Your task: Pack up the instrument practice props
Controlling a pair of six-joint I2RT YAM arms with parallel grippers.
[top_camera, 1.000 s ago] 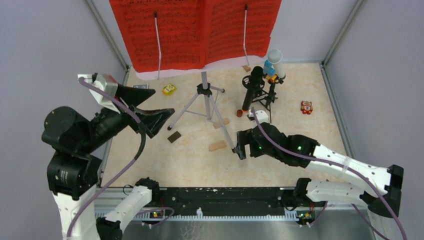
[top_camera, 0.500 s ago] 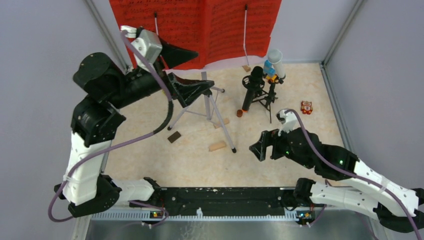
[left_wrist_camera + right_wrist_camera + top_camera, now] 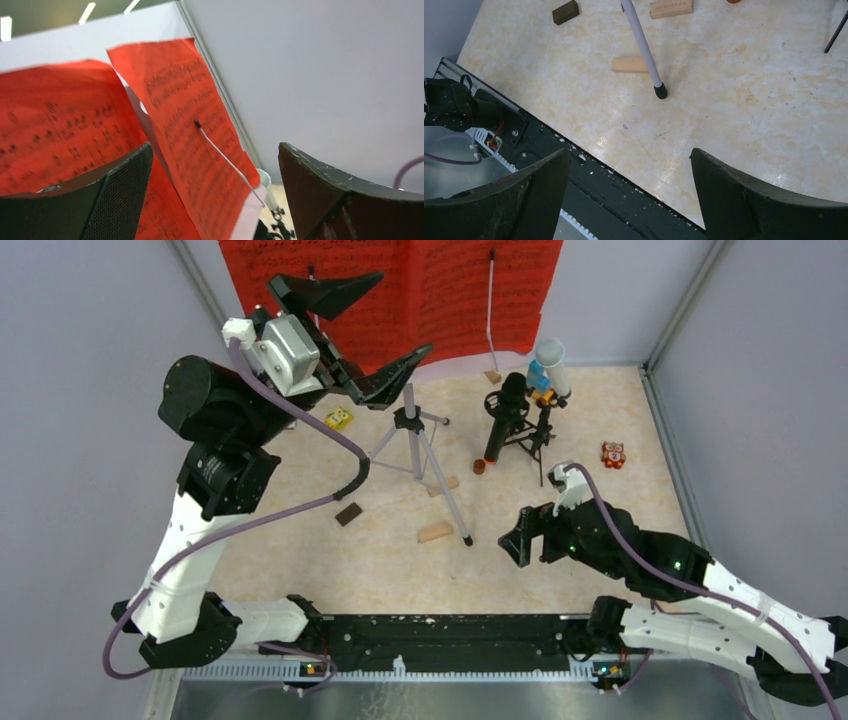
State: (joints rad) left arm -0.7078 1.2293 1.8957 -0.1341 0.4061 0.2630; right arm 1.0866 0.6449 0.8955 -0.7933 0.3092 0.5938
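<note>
The red sheet-music pages (image 3: 450, 290) hang at the back on the music stand, held by white wire arms (image 3: 490, 300). Only the plate's pale lower edge (image 3: 455, 362) shows, above the silver tripod (image 3: 415, 440). My left gripper (image 3: 405, 312) is raised and open in front of the pages; in the left wrist view (image 3: 215, 145) the pages (image 3: 200, 125) lie between and beyond its fingers. The black microphone (image 3: 505, 415), small black tripod (image 3: 535, 435) and white tube (image 3: 553, 362) stand back right. My right gripper (image 3: 515, 535) is open and empty, right of a tripod leg (image 3: 644, 45).
Wooden blocks (image 3: 435, 532) (image 3: 443, 486) and a dark block (image 3: 348, 513) lie round the tripod legs. A yellow toy (image 3: 339, 419), a red toy (image 3: 613, 454) and a blue-and-orange toy car (image 3: 540, 380) are also on the table. The black front rail (image 3: 624, 190) is at the table's near edge.
My left arm has risen and swung from the left side up to the red pages, still open. My right gripper drew back to the right, away from the tripod leg's foot, then held.
</note>
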